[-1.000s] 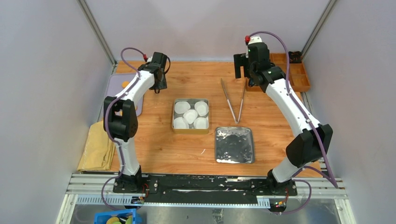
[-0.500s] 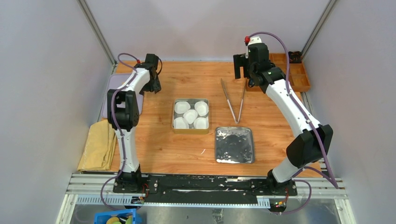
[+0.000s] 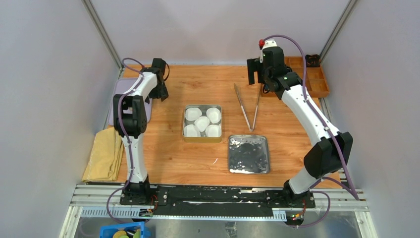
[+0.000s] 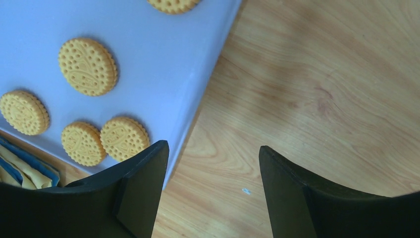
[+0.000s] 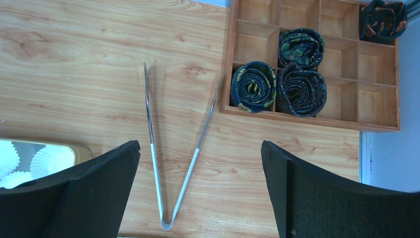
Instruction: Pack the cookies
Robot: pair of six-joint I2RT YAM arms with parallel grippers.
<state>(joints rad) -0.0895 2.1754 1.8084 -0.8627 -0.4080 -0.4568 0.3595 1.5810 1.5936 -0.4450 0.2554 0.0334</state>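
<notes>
Our left gripper (image 4: pixel 212 166) hangs with jaws spread and nothing between them, over the edge of the lavender tray (image 4: pixel 163 59) where the cookies (image 4: pixel 88 66) lie (five show in the wrist view). Our right gripper (image 5: pixel 200 148), likewise wide and empty, hovers above the tongs (image 5: pixel 153 163). We judge the packing not yet begun: the tin (image 3: pixel 202 140) holds only white paper cups (image 3: pixel 202 122), so every cookie is left to move.

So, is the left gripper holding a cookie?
No, the left gripper is open with nothing between its jaws, and the cookies lie on the tray.
</notes>
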